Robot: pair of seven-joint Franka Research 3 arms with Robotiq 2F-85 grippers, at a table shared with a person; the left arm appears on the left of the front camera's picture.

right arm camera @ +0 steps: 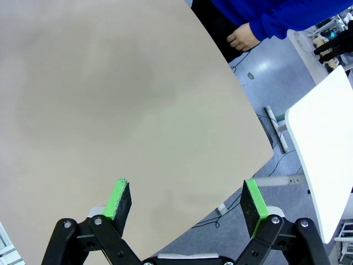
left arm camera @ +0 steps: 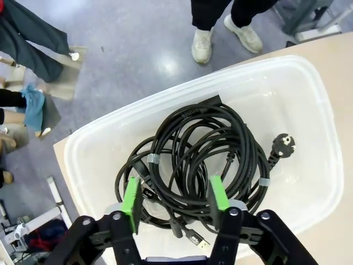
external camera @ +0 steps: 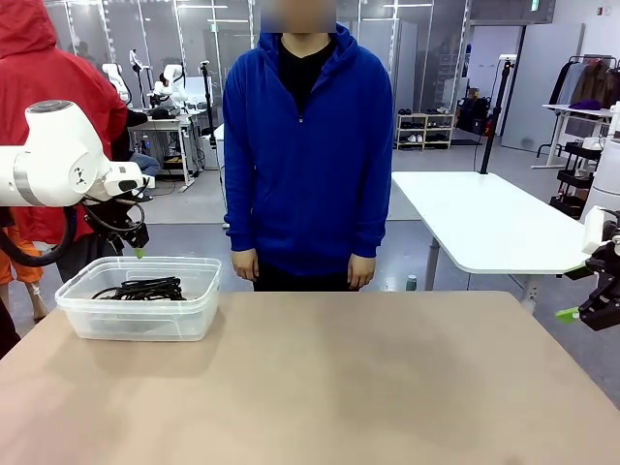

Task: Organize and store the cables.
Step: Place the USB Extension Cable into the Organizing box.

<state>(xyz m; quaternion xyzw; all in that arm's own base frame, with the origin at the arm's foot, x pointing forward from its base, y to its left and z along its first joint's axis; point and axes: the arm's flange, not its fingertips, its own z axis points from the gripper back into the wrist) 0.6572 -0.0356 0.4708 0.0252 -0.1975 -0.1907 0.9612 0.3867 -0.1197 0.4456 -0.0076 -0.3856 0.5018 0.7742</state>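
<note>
Cables (left arm camera: 204,154), count unclear, lie coiled in one clear bin (left arm camera: 309,94).

A person in a blue zip-up hoodie (external camera: 308,145) stands at the far side of a beige counter (external camera: 320,387). A clear plastic bin (external camera: 199,291) sits near the counter's far left corner. Behind, to the right, stands a white table (external camera: 484,218). A figure in a red jacket (external camera: 53,87) stands at far left.

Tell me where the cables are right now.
The cables lie coiled in the clear plastic bin at the table's left side in the front view, directly beneath the open left claw.
</note>
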